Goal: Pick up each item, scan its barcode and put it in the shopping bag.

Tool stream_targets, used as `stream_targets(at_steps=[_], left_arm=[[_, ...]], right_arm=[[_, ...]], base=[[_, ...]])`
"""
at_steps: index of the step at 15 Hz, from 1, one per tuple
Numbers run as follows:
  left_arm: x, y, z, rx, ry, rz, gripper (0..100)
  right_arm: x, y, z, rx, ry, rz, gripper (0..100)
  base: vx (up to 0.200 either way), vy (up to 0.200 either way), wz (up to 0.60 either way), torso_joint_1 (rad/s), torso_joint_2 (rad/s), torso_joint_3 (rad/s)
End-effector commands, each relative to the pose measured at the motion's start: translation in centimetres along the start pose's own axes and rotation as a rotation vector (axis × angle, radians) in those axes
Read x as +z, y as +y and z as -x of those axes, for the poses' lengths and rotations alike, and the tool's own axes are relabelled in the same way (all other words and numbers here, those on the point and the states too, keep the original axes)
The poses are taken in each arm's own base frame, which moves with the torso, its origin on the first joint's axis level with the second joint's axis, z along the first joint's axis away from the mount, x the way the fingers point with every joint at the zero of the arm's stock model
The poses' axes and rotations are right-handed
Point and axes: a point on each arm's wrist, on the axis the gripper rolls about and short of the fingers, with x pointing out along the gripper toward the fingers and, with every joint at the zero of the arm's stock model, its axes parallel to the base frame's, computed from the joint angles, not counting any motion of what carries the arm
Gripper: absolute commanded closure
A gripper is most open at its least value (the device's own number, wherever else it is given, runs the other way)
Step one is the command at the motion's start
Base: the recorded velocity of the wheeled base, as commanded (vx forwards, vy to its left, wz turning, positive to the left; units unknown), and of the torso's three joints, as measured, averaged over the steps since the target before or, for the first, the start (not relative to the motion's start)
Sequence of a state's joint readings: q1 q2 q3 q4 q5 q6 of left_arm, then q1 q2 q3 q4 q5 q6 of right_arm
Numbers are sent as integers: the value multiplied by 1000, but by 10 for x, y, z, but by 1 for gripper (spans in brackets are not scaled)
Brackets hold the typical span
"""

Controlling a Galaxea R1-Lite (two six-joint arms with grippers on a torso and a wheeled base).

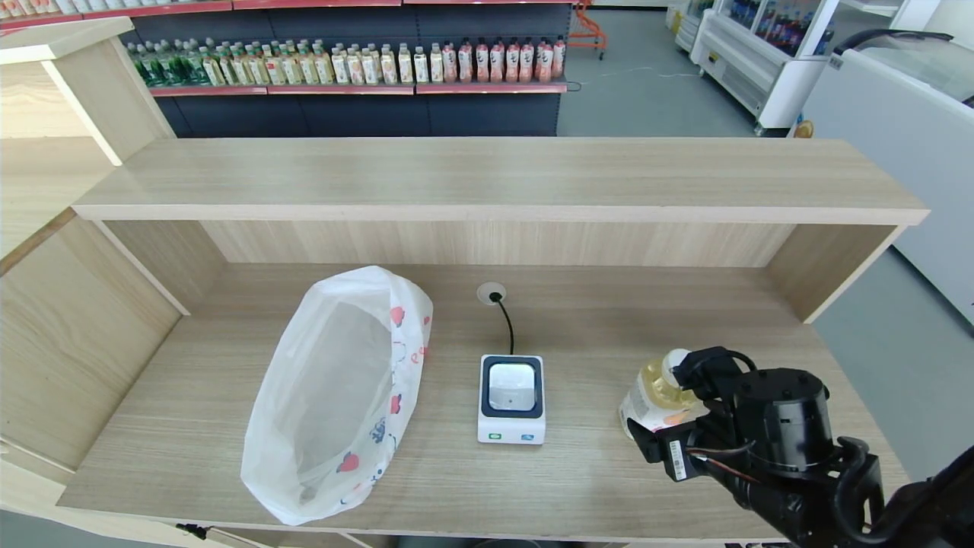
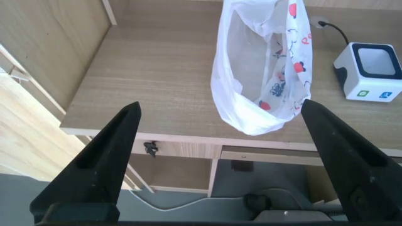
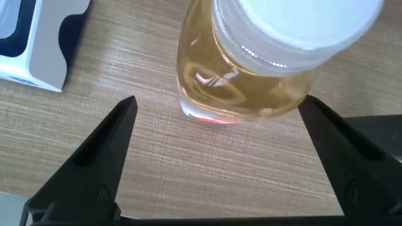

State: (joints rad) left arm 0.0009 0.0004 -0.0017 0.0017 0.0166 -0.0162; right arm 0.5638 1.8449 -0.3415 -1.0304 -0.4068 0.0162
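Standing by the counter (image 1: 609, 472), I count one bottle (image 1: 656, 392) of yellow drink, one scanner (image 1: 512, 398) and one plastic bag (image 1: 335, 396) on it. There is one black cable (image 1: 505, 320) and one round hole (image 1: 491, 292) in the counter top. The scanner's front carries two small marks, one green and one blue. Two grippers are about, the left gripper (image 2: 220, 107) and the right gripper (image 3: 217, 107), with two fingers each. Behind, one shelf (image 1: 350, 90) holds a single row of bottles (image 1: 350, 65), too many and too small to count surely.

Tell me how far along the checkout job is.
Done: nothing visible; the shopping bag looks empty. In hand: the open right gripper straddles the bottle standing on the counter, not yet lifted. Left: grasp it, scan at the scanner, bag it.
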Motion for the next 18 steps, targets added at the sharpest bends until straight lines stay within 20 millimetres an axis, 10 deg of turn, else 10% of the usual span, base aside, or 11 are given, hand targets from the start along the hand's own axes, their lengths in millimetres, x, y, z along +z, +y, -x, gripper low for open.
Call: stream_targets(at_steps=[1, 17, 18], left_arm=[[0, 0, 0, 1, 0, 1, 0], [0, 0, 0, 1, 0, 1, 0], [0, 0, 0, 1, 0, 1, 0]], right_arm=[[-10, 5, -13, -1, 19, 35, 0], [4, 29, -70, 11, -142, 30, 0], [4, 29, -70, 26, -142, 30, 100]], base=[[0, 0, 0, 0, 0, 0], [0, 0, 0, 0, 0, 0], [0, 0, 0, 0, 0, 0]])
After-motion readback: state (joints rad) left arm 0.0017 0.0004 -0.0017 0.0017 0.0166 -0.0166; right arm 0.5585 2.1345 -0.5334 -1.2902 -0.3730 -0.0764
